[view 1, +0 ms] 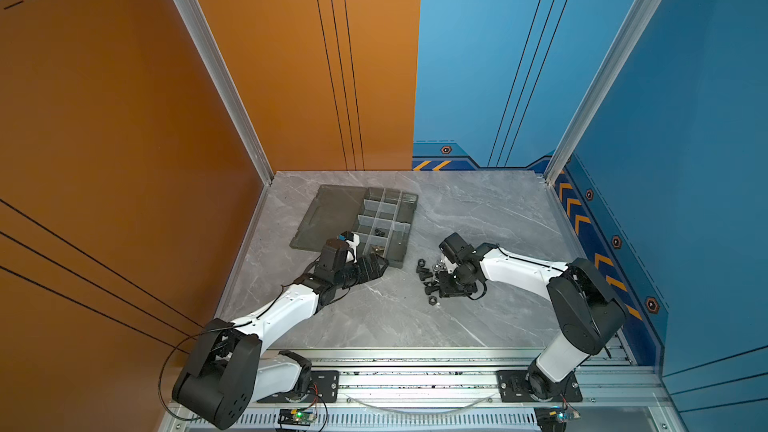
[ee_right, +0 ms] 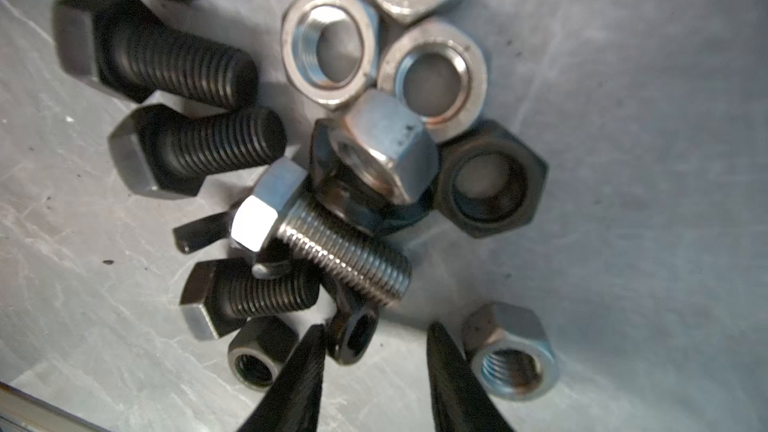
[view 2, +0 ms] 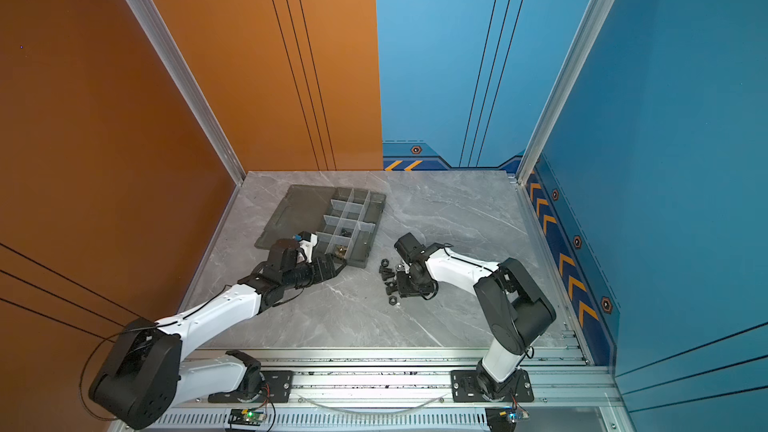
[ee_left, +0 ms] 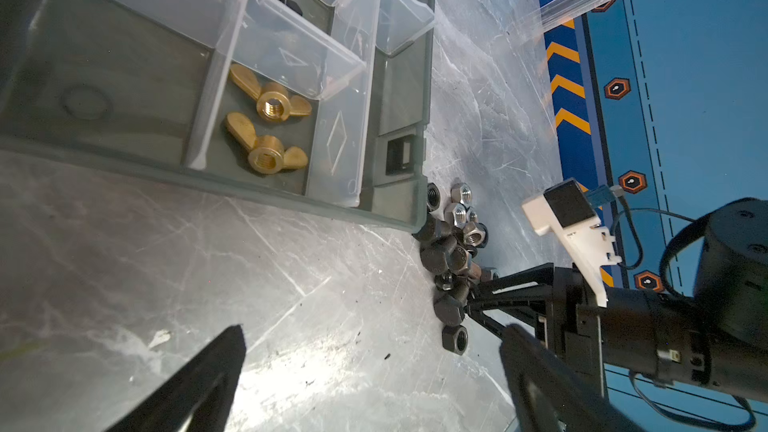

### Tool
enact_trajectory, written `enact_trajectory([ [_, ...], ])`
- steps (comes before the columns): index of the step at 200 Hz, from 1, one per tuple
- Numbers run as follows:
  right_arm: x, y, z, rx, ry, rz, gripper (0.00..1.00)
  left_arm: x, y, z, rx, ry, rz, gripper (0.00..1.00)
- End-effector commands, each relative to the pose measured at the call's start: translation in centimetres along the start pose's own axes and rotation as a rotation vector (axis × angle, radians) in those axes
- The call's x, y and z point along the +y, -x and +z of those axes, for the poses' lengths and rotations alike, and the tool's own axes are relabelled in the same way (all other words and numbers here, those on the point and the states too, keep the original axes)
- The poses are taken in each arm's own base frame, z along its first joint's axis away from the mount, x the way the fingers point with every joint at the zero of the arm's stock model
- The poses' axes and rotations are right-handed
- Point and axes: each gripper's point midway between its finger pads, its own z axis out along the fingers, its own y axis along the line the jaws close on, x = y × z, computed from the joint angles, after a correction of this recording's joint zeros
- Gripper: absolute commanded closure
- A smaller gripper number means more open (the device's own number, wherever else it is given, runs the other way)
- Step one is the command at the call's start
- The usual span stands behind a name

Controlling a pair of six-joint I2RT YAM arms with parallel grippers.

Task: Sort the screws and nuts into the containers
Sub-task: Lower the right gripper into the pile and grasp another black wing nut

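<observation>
Brass wing nuts (ee_left: 270, 130) in a tray cell (ee_left: 222, 172) show clearly only in the left wrist view; left end effector (ee_left: 374, 332) gapes empty. Both top views show a dark heap (view 1: 430, 280) right of the tray (view 1: 409, 234); the right wrist view resolves screws (ee_right: 332, 243) and nuts (ee_right: 295, 47), right end effector (ee_right: 376, 336) half open astride a black nut (ee_right: 338, 347), ungripped.

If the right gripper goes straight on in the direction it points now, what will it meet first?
Most likely the small black nut, tilted on edge between the right gripper's open jaws; the silver screw lies just beyond. Depth is hard to judge here.
</observation>
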Motion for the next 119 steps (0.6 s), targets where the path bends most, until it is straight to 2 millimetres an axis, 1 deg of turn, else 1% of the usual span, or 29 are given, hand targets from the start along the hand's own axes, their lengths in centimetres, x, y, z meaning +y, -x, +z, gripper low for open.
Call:
enact_trajectory([
  [1, -0.4, 0.2, 0.1, -0.002, -0.035, -0.025, 0.59, -1.3, 0.5, 0.1, 0.000, -0.039, 0.010, 0.02],
  [19, -0.2, 0.7, 0.2, -0.017, -0.043, -0.045, 0.61, -1.4, 0.5, 0.1, 0.000, -0.041, 0.011, 0.02],
  [56, 0.2, 1.0, 0.5, -0.027, -0.039, -0.071, 0.67, -1.2, 0.4, 0.0, 0.001, -0.036, 0.011, 0.02],
  [119, -0.1, 1.2, 0.9, -0.037, -0.077, -0.096, 0.69, -1.3, 0.4, -0.1, -0.002, -0.036, 0.015, 0.02],
])
